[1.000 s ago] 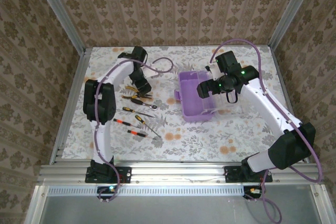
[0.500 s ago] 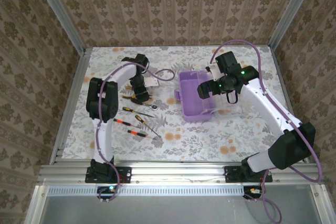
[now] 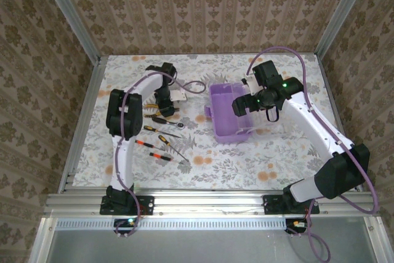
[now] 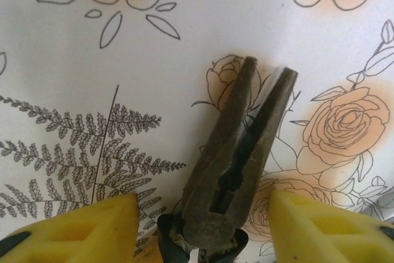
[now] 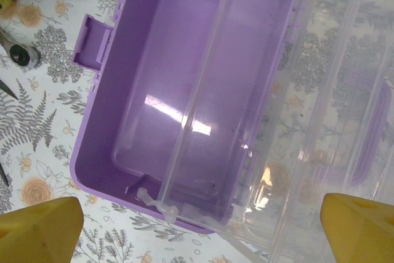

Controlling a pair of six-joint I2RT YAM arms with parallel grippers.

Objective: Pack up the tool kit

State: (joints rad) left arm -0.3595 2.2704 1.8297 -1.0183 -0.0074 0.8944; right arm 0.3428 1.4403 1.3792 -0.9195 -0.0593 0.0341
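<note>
Left hand (image 4: 200,226) has come down around the pliers (image 4: 243,152), its fingers apart on both sides, seemingly not touching them yet. Right hand (image 5: 198,226) hangs wide over the open box (image 5: 95,146).

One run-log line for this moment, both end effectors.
left end effector: open, straddling pliers | right end effector: open, above purple box | box: lid open, empty

box (image 5: 144,84): purple
lid (image 5: 323,103): clear
tablecloth (image 4: 74,47): white, grey ferns, orange roses
pliers (image 4: 229,152): dull brown head
walls (image 3: 203,10): beige damask pattern
</note>
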